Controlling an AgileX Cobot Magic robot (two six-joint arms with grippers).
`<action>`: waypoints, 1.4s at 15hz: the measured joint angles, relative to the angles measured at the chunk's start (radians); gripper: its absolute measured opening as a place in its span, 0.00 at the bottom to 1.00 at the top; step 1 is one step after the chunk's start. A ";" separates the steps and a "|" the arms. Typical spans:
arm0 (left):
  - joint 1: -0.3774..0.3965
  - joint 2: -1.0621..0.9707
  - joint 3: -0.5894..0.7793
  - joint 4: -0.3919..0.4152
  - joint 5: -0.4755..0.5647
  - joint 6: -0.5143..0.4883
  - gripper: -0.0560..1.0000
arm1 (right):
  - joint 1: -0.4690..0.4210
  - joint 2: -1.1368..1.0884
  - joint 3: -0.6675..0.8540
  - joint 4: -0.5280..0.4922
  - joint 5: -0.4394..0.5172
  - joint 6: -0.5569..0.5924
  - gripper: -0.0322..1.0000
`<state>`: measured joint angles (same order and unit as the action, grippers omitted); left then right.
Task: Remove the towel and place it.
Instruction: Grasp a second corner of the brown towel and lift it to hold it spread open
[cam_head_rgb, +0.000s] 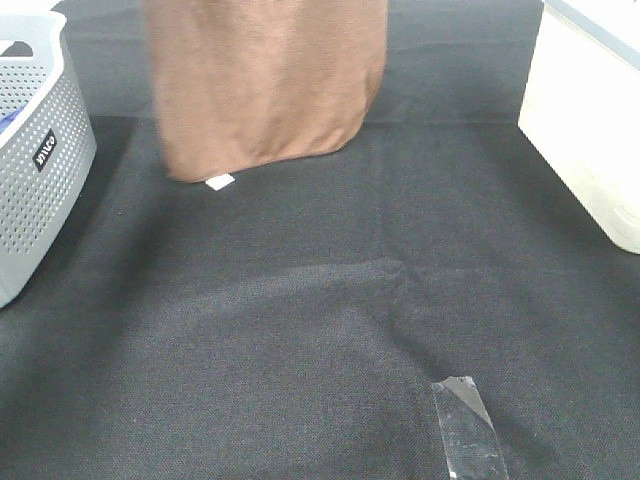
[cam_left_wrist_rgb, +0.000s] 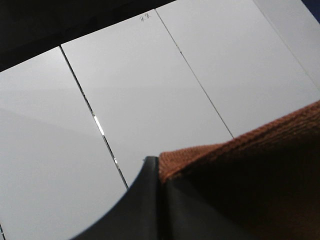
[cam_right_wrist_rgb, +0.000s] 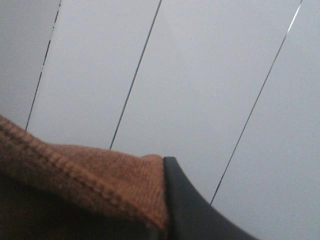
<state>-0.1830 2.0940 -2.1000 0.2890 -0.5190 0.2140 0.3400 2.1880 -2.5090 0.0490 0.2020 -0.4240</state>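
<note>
The brown towel hangs upright at the back centre of the exterior high view, and its top runs out of the frame. Its lower edge and small white tag hang above the black table cloth. Neither gripper shows in that view. In the left wrist view my left gripper pinches a stitched edge of the towel beside a dark finger. In the right wrist view my right gripper pinches another edge of the towel beside its dark finger. Both wrist views face white panels.
A grey perforated basket stands at the left edge, with something blue inside. A white bin stands at the right. A clear strip of tape lies on the cloth at the front right. The cloth has a low wrinkle in the middle.
</note>
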 joint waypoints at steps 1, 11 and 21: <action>0.005 0.051 -0.067 0.002 0.004 -0.021 0.05 | -0.008 0.017 0.000 0.000 -0.029 0.001 0.03; 0.006 0.433 -0.662 0.007 0.105 -0.117 0.05 | -0.047 0.117 -0.001 0.037 -0.262 0.017 0.03; 0.006 0.434 -0.702 0.016 0.084 -0.124 0.05 | -0.049 0.117 -0.038 0.037 -0.271 0.049 0.03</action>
<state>-0.1770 2.5280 -2.8020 0.3050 -0.4350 0.0900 0.2910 2.3050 -2.5470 0.0860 -0.0690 -0.3750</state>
